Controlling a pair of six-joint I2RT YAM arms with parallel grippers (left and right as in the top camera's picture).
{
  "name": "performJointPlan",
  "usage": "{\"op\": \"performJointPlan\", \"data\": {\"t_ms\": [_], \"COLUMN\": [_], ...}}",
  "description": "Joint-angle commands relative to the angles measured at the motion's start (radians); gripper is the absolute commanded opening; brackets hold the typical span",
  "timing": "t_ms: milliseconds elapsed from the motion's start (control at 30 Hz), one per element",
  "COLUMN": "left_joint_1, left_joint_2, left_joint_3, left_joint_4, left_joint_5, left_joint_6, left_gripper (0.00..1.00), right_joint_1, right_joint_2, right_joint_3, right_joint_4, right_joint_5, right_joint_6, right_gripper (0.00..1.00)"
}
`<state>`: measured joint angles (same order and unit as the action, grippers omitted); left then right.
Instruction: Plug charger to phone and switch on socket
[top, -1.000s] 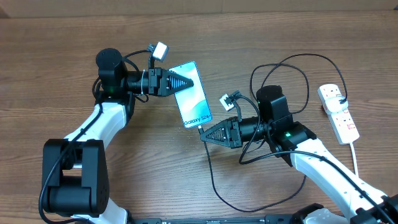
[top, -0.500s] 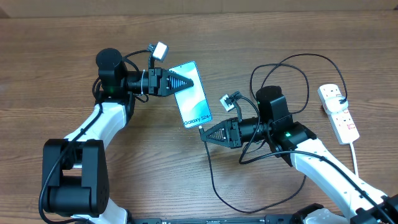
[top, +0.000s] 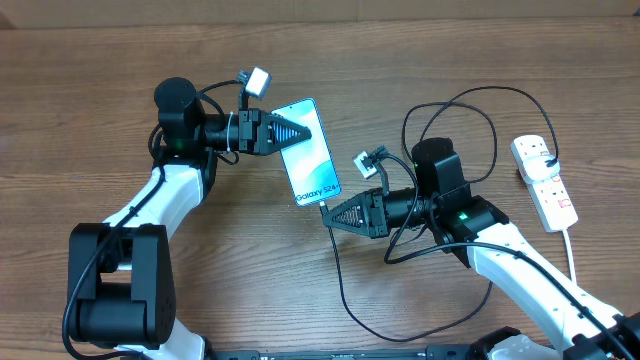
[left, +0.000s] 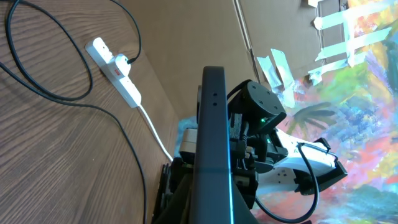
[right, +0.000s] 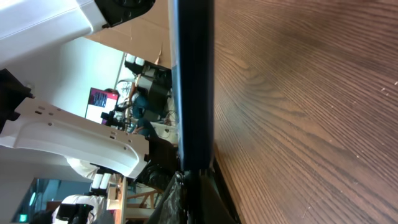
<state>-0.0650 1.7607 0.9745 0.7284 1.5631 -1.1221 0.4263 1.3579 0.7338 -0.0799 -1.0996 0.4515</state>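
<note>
Left gripper (top: 300, 133) is pinched on the phone (top: 312, 160) at its upper end. Right gripper (top: 332, 214) clamps the charger (top: 338, 275) tip, touching the phone's lower end. Socket (top: 545, 180) sits well to the right of the right gripper.
</note>
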Motion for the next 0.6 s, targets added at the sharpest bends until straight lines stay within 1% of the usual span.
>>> {"op": "performJointPlan", "data": {"t_ms": [0, 567], "left_joint_1": [-0.001, -0.001], "left_joint_2": [0.002, 0.002], "left_joint_3": [0.022, 0.022], "left_joint_4": [0.004, 0.001], "left_joint_5": [0.019, 0.019], "left_joint_6": [0.015, 0.014], "left_gripper": [0.04, 0.05], "right_joint_1": [-0.003, -0.003], "right_joint_2": [0.003, 0.003], "right_joint_3": [0.026, 0.026], "right_joint_4": [0.012, 0.049], "right_joint_5": [-0.001, 0.010], "right_joint_6": [-0.010, -0.006], "right_gripper": [0.04, 0.04]}}
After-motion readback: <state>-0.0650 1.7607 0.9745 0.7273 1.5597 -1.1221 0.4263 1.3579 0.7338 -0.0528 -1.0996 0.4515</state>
